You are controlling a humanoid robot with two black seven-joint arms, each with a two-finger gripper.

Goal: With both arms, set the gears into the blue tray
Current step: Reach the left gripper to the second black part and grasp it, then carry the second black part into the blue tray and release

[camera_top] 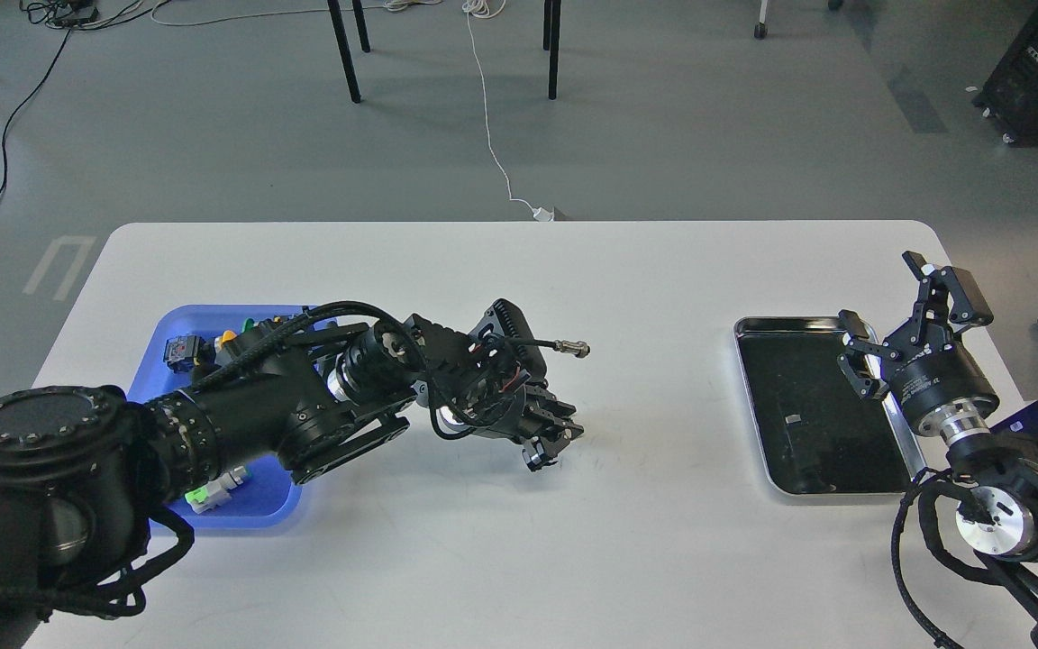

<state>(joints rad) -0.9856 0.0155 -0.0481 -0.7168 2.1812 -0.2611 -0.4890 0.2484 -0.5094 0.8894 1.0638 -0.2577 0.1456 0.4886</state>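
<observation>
My left gripper (555,435) sits low over the white table (573,541), right of the bright-blue rectangular plastic tray (262,509). Its fingers appear drawn together at the tips, but they are dark and foreshortened, so I cannot tell whether they pinch anything. No small black toothed gear is distinguishable at the tips or on the open table.

The blue tray, at the left, holds coloured blocky switch parts (213,491); my left arm covers much of it, so I cannot confirm any gears inside.

My right gripper (884,315) hangs over the right rim of the silver-rimmed tray with a black inside (807,433), jaws spread and holding nothing.

Judgement: the task is in progress. No deposited gear can be verified, and carrying to the blue tray is outstanding.
</observation>
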